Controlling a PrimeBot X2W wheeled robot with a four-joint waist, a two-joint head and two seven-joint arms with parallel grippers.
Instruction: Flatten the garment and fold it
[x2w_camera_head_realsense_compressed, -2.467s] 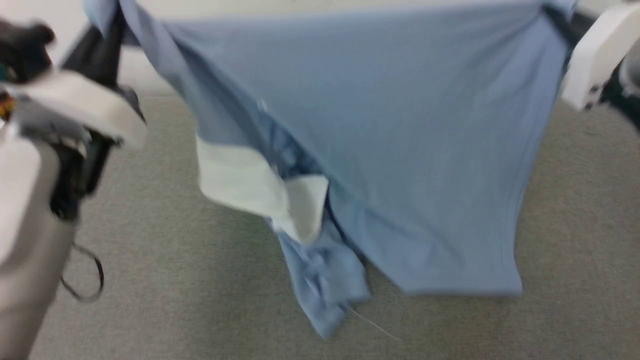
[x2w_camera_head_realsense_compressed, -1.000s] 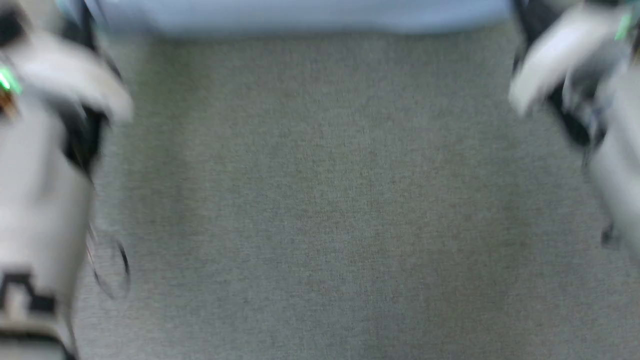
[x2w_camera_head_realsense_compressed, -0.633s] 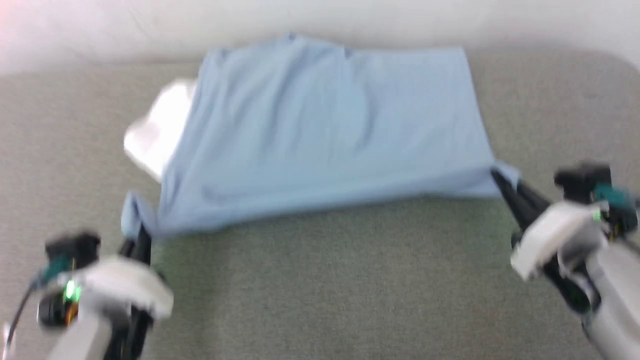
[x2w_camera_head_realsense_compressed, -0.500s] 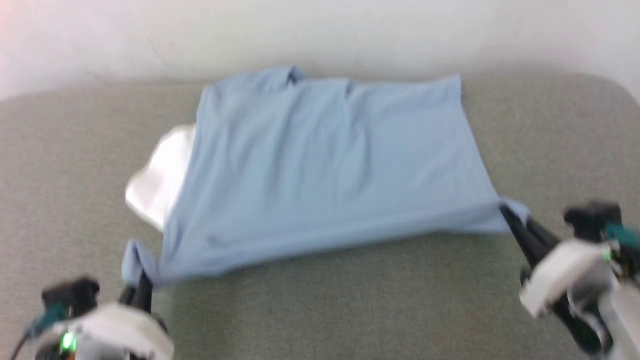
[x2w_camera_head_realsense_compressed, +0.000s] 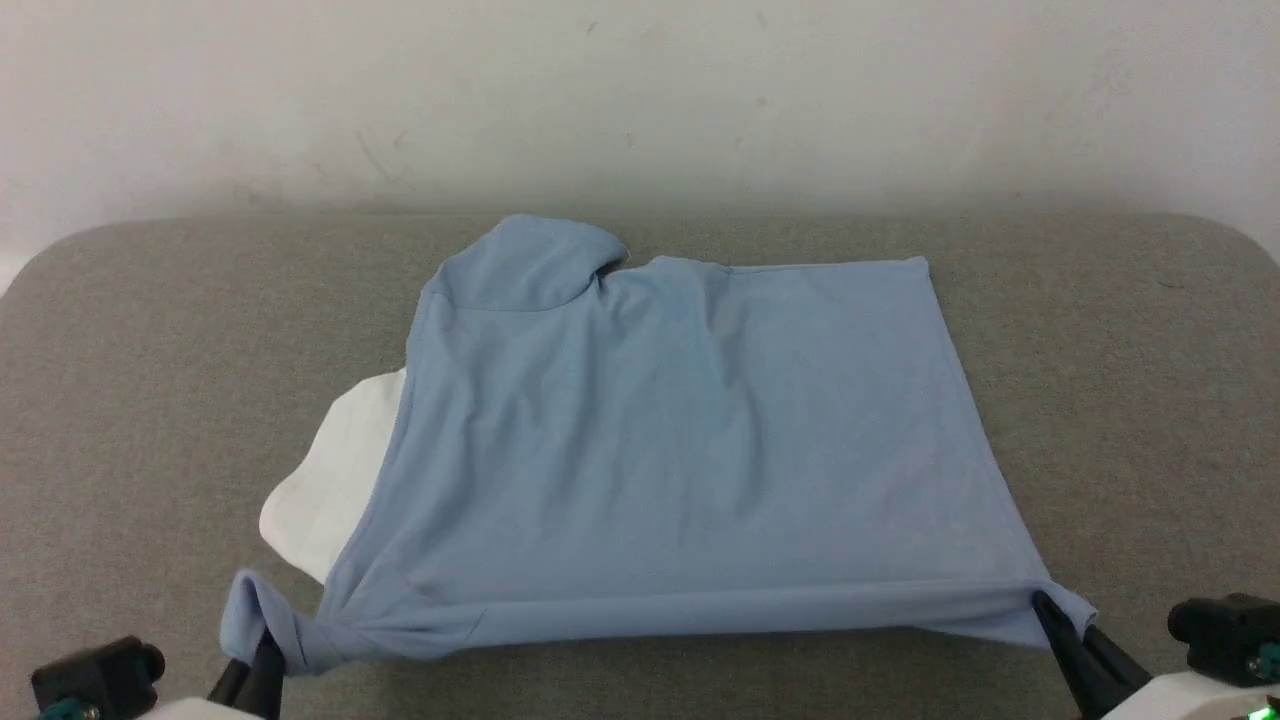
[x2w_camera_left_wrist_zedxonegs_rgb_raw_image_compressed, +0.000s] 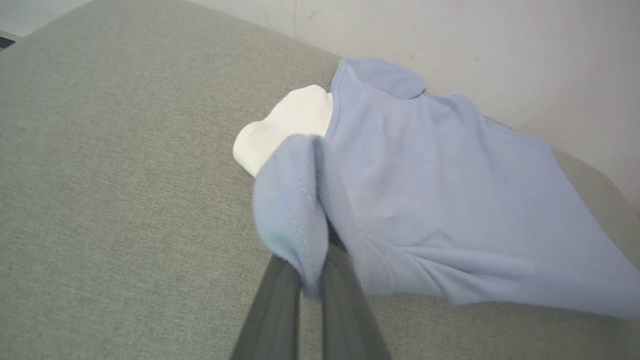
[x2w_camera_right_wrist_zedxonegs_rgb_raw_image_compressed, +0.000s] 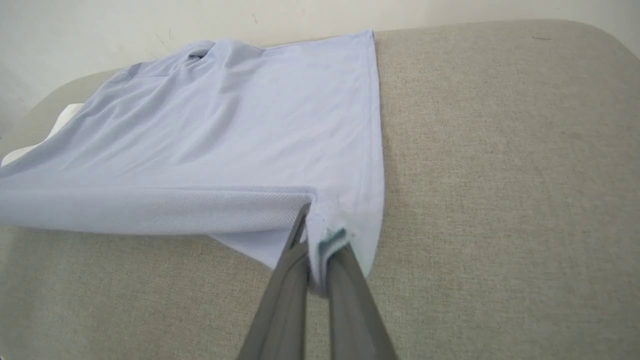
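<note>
Garment (x2w_camera_head_realsense_compressed: 680, 440) is now lying on the grey surface (x2w_camera_head_realsense_compressed: 1120, 400), no longer hanging in the air between the arms as it was a couple of seconds back; the lay-down is finishing. The head camera has been swinging too, so part of the shift is the view, not the cloth.

Left gripper (x2w_camera_head_realsense_compressed: 262, 650) is staying pinched shut on a bunched near corner, with cloth wrapping over its fingertips. Right gripper (x2w_camera_head_realsense_compressed: 1048, 608) is likewise clamping shut on the other near corner, a small tuft sticking out between its fingers (x2w_camera_right_wrist_zedxonegs_rgb_raw_image_compressed: 280, 300).

The near edge is running taut from one pair of fingers to the other and seems slightly lifted off the surface. The rest of the body is spreading away beyond the fingertips, mostly smooth, toward the wall (x2w_camera_head_realsense_compressed: 640, 100). The white collar panel (x2w_camera_head_realsense_compressed: 335, 480) is poking out just beyond the left fingertips, from under the blue layer. One sleeve (x2w_camera_head_realsense_compressed: 530, 262) is lying flipped over at the far end, on the left-finger side.

Judgement: flattening is getting close but isn't done. The collar is sitting off to one side and the far sleeve is doubled over, so the corners are needing release and the cloth some smoothing before any fold.
</note>
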